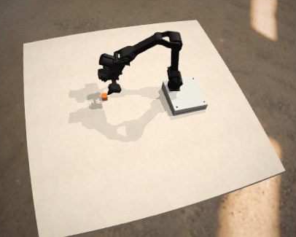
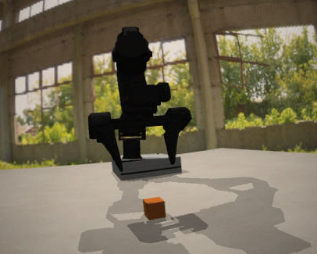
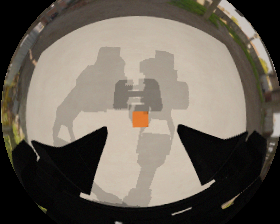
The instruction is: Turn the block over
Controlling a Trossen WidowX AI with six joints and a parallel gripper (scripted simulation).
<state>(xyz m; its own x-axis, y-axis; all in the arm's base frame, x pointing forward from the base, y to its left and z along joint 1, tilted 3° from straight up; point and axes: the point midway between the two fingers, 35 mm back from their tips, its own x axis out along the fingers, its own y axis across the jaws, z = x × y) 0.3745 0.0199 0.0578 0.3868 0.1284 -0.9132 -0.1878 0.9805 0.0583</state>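
One small orange cube-shaped block rests on the pale square table top, with no mark visible on its exposed faces. The black parallel-jaw gripper hangs above it with fingers spread wide and nothing between them. In the wrist view the block lies almost directly below, centred between the two fingertips, so any regrasp would call for a straight descent.

A pale table sits on a brown dirt floor streaked with sunlight patches. Concrete pillars frame tall open windows showing green trees.
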